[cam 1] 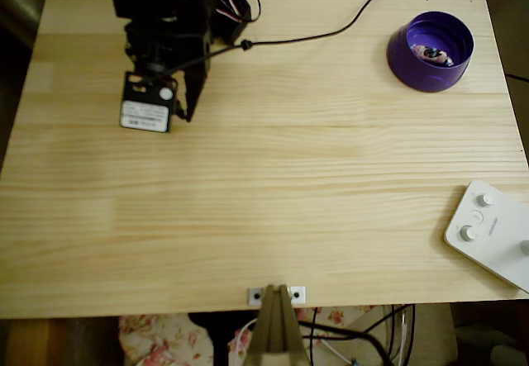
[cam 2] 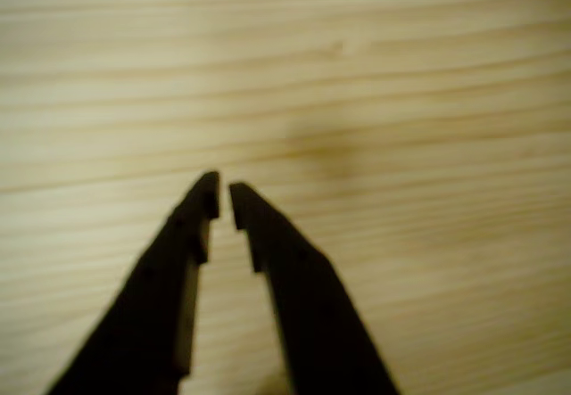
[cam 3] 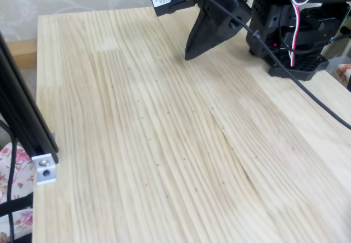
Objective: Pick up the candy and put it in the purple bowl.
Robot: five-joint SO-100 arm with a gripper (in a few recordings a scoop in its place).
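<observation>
A pale wooden counter (cam 1: 264, 176) carries the purple bowl (cam 1: 431, 51) with the candy (cam 1: 431, 54) inside it; well apart from the bowl, the gripper (cam 2: 223, 194) hangs nearly closed, holding nothing, likely finished.

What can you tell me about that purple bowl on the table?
The purple bowl is round and deep with straight sides, and looks like smooth plastic. It stands upright on the pale wooden table, near the far right corner in the overhead view. A small wrapped candy lies on its floor; its details are too small to make out. Nothing else touches the bowl. The gripper hangs far off to the left, and a black cable runs across the table short of the bowl.
</observation>
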